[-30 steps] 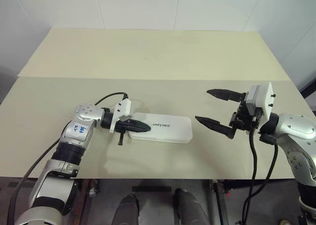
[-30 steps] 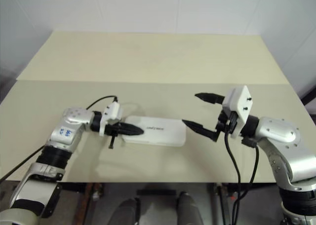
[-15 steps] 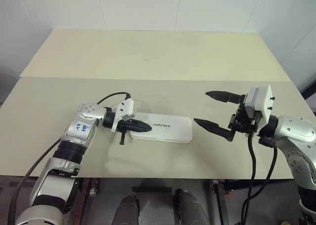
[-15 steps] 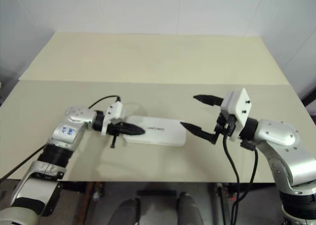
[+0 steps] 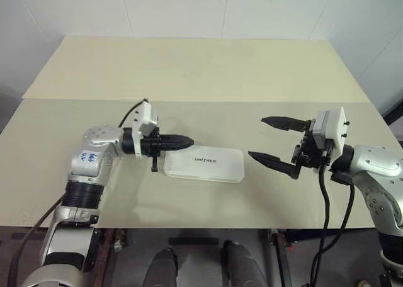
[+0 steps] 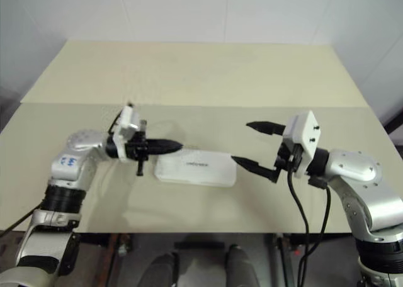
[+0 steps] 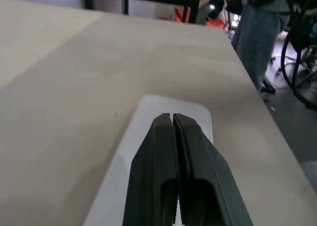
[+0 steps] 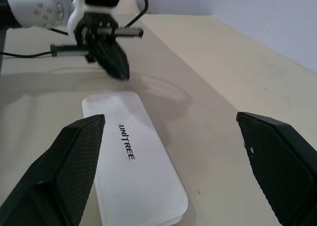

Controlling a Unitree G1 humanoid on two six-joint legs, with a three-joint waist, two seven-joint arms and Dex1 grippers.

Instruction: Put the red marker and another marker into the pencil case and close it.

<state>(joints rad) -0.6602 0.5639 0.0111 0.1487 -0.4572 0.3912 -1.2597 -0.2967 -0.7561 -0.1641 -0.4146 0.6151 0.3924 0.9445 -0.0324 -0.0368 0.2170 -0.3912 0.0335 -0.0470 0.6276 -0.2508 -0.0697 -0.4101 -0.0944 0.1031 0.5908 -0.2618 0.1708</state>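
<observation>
- The left gripper (image 5: pixel 189 140) hangs above the table at about 9 o'clock from the scene's middle, pointing level toward 3 o'clock. Its two black fingers (image 7: pixel 171 151) are pressed together with nothing between them, tips over the near end of the case and lifted clear of its lid.
- The pencil case (image 5: pixel 204 165) lies flat and closed on the beige table (image 5: pixel 189 79), near the middle, its long side running 9 to 3 o'clock and the dark "UNITREE" lettering facing up.
- Neither marker can be seen on the table; with the lid shut, I cannot tell what is inside.
- The right gripper (image 5: pixel 272 139) sits at 3 o'clock from the case, just beyond its far end and apart from it. Its fingers (image 8: pixel 64 161) are spread wide and empty, aimed at the case.
</observation>
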